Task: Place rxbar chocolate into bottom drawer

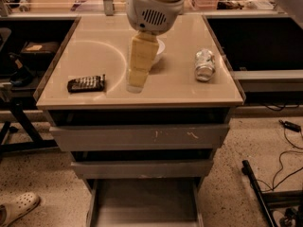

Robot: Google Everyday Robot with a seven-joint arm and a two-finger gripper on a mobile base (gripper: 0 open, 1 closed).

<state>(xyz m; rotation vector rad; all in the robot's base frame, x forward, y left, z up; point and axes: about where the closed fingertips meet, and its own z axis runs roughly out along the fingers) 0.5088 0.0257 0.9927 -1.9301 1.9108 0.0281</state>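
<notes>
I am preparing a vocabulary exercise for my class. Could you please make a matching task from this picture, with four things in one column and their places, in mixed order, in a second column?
Things:
1. rxbar chocolate
2. drink can
3. bottom drawer
4. pincer

Places:
A. pulled open, lowest of all
B. on the right part of the tabletop
C. above the middle of the tabletop
D. flat on the left front part of the tabletop

Right pairs: 1-D, 2-B, 3-A, 4-C
</notes>
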